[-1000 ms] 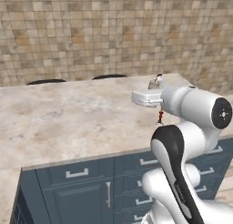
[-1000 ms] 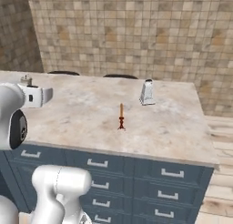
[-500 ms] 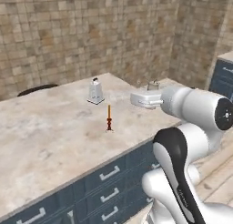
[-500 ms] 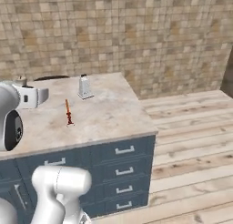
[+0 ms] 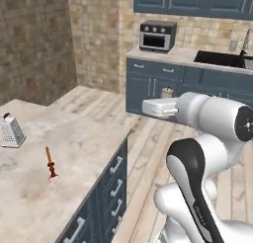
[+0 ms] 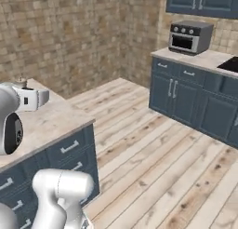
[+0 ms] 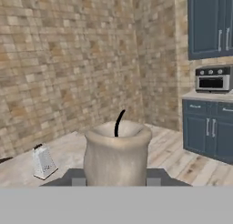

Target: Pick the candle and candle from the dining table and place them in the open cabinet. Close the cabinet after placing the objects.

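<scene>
Hand view, close up: the fingers (image 7: pixel 116 182) stand partly open, one dark tip (image 7: pixel 75 178) on each side of the stubby grey-beige candle (image 7: pixel 117 155), which sits clamped between them with its black wick curling upward. To its left on the desk (image 7: pixel 68 155) stands the grey grater (image 7: pixel 43 162); to the right are the dark blue wall cabinet (image 7: pixel 210 22) and a toaster oven (image 7: pixel 213 78) on the far counter.

Left base view, from the left: the grater (image 5: pixel 11 131) stands near the desk's (image 5: pixel 74 153) edge, with the slender dark red candle (image 5: pixel 50 164) upright on its flared foot a little nearer the camera, well apart from the arm. Further right, the white forearm reaches level out over the wooden floor (image 5: pixel 143 153), past the desk's corner, wrist pointed left toward the brick wall. The beige candle's top (image 5: pixel 167 93) peeks above the hand.

Right base view: the hand (image 6: pixel 32 98) juts rightward, level, above the desk's near corner.
</scene>
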{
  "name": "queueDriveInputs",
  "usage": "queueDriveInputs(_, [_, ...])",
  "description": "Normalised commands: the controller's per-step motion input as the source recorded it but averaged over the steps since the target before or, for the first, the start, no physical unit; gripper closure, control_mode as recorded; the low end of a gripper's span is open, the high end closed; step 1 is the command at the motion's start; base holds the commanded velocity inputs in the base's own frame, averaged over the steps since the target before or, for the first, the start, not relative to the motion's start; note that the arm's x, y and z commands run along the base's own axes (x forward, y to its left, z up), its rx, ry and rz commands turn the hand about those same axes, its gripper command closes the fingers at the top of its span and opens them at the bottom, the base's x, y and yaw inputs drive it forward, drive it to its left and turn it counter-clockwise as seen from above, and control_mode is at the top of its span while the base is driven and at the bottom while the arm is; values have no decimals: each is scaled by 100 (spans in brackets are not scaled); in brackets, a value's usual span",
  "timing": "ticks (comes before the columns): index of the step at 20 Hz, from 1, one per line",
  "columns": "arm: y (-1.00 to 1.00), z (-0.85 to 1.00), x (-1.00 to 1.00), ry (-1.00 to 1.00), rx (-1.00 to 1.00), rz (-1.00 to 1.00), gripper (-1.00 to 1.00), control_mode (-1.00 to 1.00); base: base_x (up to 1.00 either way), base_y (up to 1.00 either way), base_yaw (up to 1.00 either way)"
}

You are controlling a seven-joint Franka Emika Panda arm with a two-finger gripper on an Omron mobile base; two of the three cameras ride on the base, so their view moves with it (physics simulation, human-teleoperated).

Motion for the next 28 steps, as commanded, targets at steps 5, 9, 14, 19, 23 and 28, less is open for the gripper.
queueDriveInputs(5, [0,0,0,0,0,0,100,100,0,-38,-85])
queueDriveInputs(9, [0,0,0,0,0,0,100,100,0,-24,-78])
queueDriveInputs(14, [0,0,0,0,0,0,100,100,0,-9,-29])
queueDriveInputs(19, [0,0,0,0,0,0,100,100,13,-32,0])
queueDriveInputs(23, [0,0,0,0,0,0,100,100,46,-86,0])
queueDriveInputs(28, [0,0,0,0,0,0,100,100,68,-93,0])
